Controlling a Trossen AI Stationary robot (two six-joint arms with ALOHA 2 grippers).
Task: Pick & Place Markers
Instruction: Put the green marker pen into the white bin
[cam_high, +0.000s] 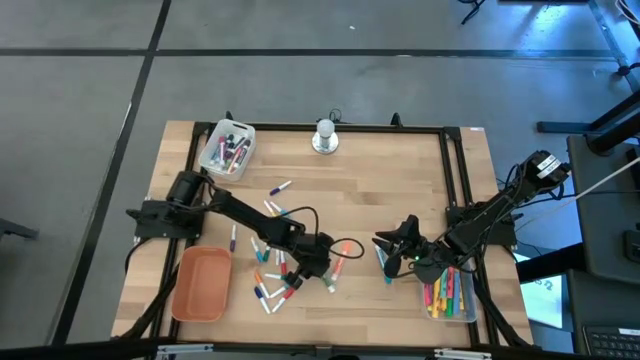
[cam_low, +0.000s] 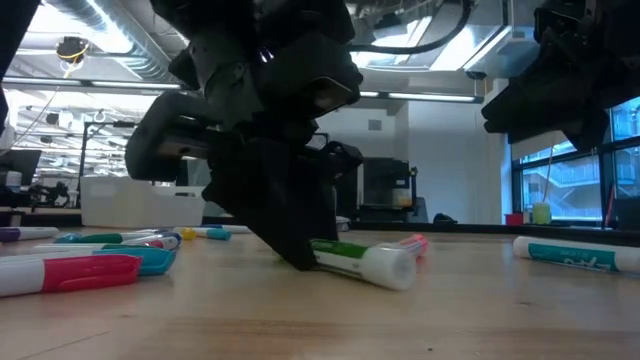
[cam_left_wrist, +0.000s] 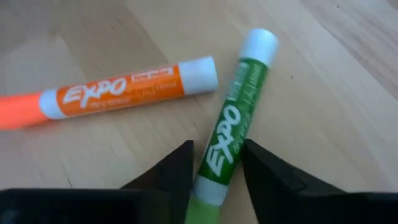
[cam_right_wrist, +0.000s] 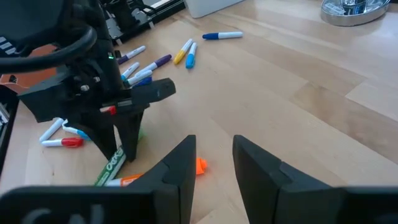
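The green marker (cam_left_wrist: 229, 140) lies flat on the table (cam_high: 400, 180), nearest the left wrist camera, its long axis running from between the left gripper's (cam_left_wrist: 216, 163) fingers outward, white end away from the gripper and green cap end under it. The two dark fingers are set one on each side of the barrel, just beside it; the jaws are parted around it, and it cannot be told whether they press on it. In the low view the gripper's tips (cam_low: 300, 250) are seen down at table level on the marker (cam_low: 365, 260), which is not lifted.

An orange marker (cam_left_wrist: 118, 93) is seen just beside the green one, lying crosswise to it, its white end near the green marker's far half, the two apart.

More markers (cam_high: 265, 275) are scattered behind the left gripper, near an orange tray (cam_high: 200, 285).

The right gripper (cam_high: 395, 245) is held well apart, near a clear tray (cam_high: 450, 295) of markers, its jaws parted and empty.
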